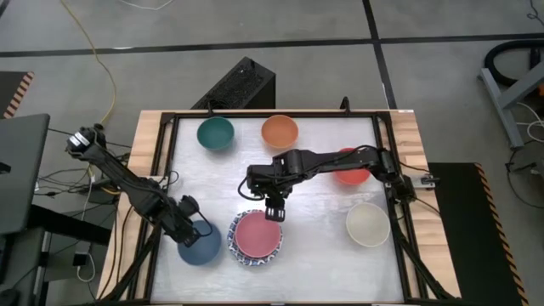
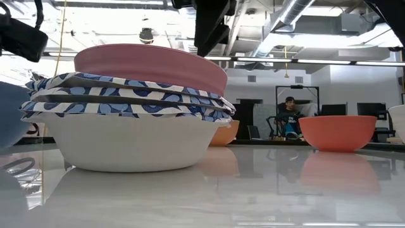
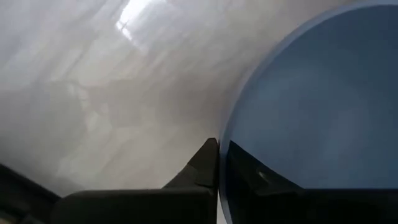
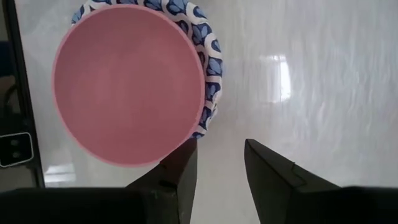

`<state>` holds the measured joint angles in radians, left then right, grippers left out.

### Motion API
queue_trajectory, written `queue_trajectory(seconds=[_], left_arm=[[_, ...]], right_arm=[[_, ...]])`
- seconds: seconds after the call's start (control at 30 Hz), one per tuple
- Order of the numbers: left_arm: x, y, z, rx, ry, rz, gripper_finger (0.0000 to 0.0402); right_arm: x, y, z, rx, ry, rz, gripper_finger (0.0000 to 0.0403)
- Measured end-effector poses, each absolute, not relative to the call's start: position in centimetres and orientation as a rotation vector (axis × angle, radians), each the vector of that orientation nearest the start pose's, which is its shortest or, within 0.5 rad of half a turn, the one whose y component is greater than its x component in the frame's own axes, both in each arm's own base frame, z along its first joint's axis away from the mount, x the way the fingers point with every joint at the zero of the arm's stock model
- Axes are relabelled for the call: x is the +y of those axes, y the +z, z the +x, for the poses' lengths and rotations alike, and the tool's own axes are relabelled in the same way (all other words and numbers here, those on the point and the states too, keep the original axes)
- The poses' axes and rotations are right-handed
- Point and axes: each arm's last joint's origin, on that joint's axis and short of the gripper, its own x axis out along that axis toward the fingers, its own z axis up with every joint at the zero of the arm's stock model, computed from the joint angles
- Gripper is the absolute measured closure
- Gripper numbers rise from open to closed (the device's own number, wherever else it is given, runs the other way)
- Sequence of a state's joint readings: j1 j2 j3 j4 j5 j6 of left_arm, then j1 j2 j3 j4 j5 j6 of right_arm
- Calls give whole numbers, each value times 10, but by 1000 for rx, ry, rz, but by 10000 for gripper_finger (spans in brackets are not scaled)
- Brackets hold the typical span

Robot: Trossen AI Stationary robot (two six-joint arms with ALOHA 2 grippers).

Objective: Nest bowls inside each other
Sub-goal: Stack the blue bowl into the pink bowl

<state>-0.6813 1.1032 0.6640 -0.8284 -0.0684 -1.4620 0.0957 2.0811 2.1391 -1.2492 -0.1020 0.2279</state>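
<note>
A dark blue bowl (image 1: 201, 246) is near the table's front left, and my left gripper (image 1: 195, 226) is shut on its rim. To its right is a pink bowl (image 1: 257, 235), nested on top of a stack of white bowls with blue-patterned rims (image 2: 126, 104). My right gripper (image 4: 221, 158) hangs open just beyond the far side of that stack, above the table. It touches nothing. A teal bowl (image 1: 215, 133) and an orange bowl (image 1: 280, 131) sit at the far edge. A red bowl (image 1: 353, 173) lies partly under my right arm. A cream bowl (image 1: 368, 223) is at the right. My left gripper pinches the dark blue bowl's rim (image 3: 225, 127) on the bowl's far left side. One finger (image 3: 202, 163) is outside the wall and the other (image 3: 255, 177) inside. The fingers slant down from above and from the table's left. The bowl is upright, just above the table.
A dark frame (image 1: 166, 170) runs around the white tabletop. Bare tabletop lies between the stack and the cream bowl and in the middle left. A person (image 2: 290, 117) sits in the room far behind the table.
</note>
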Motion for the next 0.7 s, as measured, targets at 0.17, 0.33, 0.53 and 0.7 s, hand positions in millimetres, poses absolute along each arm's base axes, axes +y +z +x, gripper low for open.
queue_trajectory(seconds=[0.17, 0.33, 0.53, 0.7], left_arm=[[-101, 203, 130, 1232, 496, -819, 401], [-87, 213, 115, 1169, 587, -855, 401], [-66, 227, 101, 968, 706, -994, 401], [-54, 234, 103, 774, 785, -1068, 401]], right_arm=[[33, 318, 424, 1214, 8, 226, 262], [18, 317, 423, 1225, -11, 228, 268], [-13, 317, 423, 1226, -58, 249, 268], [-42, 317, 421, 1214, -148, 336, 269]])
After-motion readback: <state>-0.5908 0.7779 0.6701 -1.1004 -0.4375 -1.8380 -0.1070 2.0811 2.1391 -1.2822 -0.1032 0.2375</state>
